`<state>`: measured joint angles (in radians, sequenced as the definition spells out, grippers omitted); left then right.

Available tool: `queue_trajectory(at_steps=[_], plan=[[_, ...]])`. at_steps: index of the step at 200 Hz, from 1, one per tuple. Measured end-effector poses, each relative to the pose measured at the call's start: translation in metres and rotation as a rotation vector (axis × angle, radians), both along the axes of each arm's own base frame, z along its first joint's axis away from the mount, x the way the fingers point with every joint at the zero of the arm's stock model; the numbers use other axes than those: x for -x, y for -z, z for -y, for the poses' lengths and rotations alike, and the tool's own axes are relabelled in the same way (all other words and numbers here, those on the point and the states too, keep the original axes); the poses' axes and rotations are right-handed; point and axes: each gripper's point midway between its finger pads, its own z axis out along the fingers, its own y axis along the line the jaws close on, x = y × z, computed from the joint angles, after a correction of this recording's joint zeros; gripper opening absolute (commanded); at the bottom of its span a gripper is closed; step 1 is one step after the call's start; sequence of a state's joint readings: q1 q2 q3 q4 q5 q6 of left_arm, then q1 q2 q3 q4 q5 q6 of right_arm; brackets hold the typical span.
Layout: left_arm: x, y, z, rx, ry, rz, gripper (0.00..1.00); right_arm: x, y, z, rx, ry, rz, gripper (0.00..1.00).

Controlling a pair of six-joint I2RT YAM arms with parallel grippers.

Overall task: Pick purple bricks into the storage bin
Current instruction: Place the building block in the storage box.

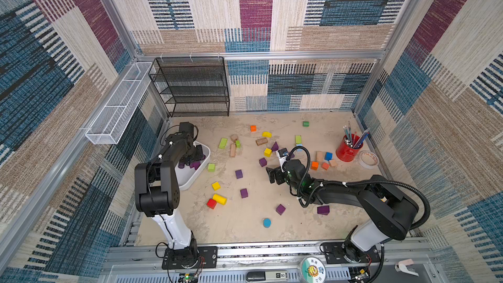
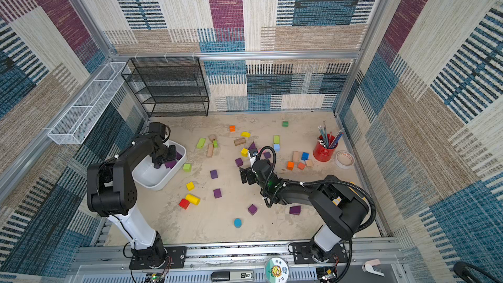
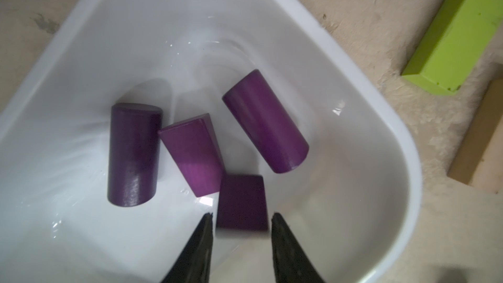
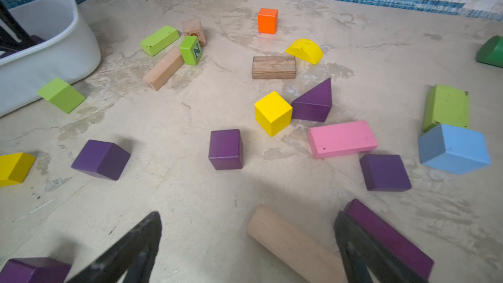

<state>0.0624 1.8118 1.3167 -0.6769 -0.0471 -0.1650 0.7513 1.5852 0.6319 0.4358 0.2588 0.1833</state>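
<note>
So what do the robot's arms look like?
Left arm and right arm: chunky black shells, white lower tubes, white cable ties. A ribbed black hose loops along the right one. End effector fingers are black and pointed.

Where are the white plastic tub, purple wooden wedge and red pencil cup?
White plastic tub [image 1: 190, 179]: a top view, near wall.
Purple wooden wedge [image 4: 317, 99]: right wrist view, triangular face.
Red pencil cup [image 1: 346, 154]: a top view, outer side.
</note>
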Motion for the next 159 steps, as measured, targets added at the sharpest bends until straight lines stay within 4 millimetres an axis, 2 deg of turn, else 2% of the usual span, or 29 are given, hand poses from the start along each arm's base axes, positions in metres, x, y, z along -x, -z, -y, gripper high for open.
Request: queue_trajectory(at_steps=[63, 103, 159], plan=[[0.002, -0.001, 0.001, -0.003, 0.002, -0.006, 0.47, -0.002, -0.003, 0.015, 0.034, 0.074, 0.025, 0.99], [0.0, -0.018, 0.002, -0.006, -0.009, 0.04, 0.51, -0.002, -0.002, 0.016, 0.033, 0.078, 0.023, 1.0], [0.002, -0.041, 0.013, 0.021, -0.013, 0.103, 0.57, -0.001, 0.001, 0.016, 0.036, 0.078, 0.017, 0.99]])
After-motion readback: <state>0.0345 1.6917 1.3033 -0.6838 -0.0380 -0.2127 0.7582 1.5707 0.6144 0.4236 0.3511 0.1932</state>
